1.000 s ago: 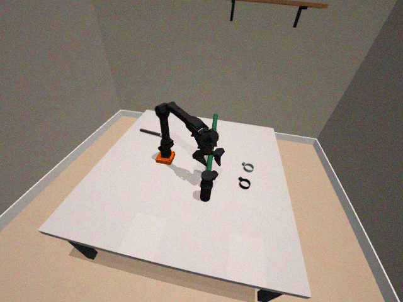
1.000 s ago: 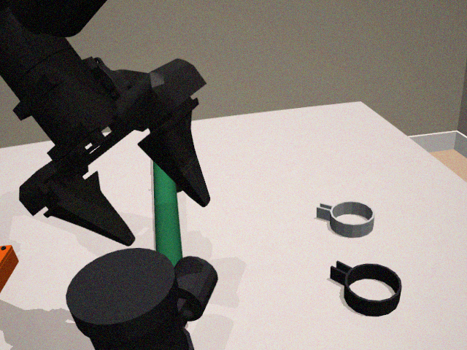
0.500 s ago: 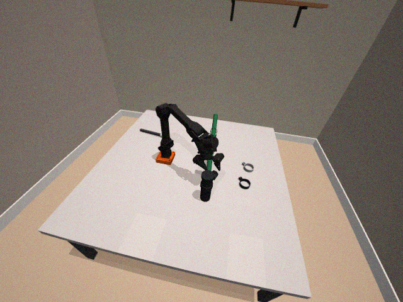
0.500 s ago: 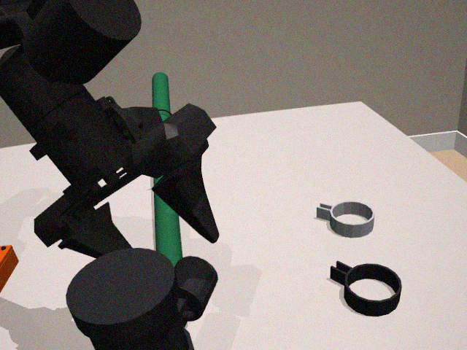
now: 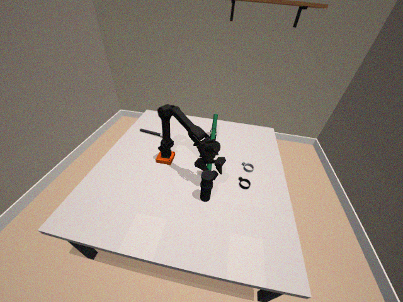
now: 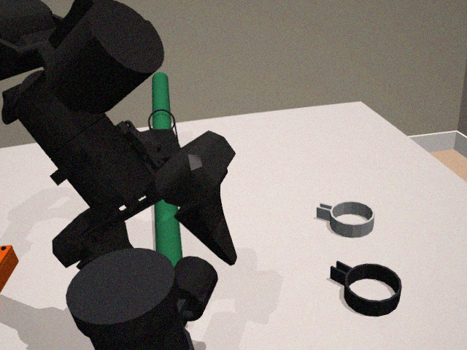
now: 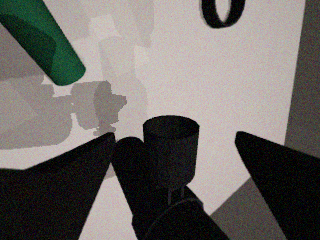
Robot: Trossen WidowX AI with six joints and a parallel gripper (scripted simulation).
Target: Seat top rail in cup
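The green top rail (image 5: 213,124) (image 6: 167,230) (image 7: 42,42) runs through the thin wire loop cap and slopes down toward the big dark post (image 5: 206,192) (image 6: 120,288). The dark rail-end cup (image 6: 195,278) (image 7: 170,142) hangs at the post's side just under its cap. In the wrist view the cup's mouth is empty, and the rail's cut end hangs apart from it at the upper left. My gripper (image 5: 210,167) (image 6: 150,256) (image 7: 174,137) is open, low over the cup, with the cup showing between its fingers. I cannot make out the brace band.
Two loose bands lie on the white table right of the post: a grey one (image 5: 247,167) (image 6: 352,219) and a black one (image 5: 244,184) (image 6: 373,289) (image 7: 222,14). The arm's orange base (image 5: 165,158) (image 6: 5,259) stands to the left. A dark rod (image 5: 149,131) lies behind the base.
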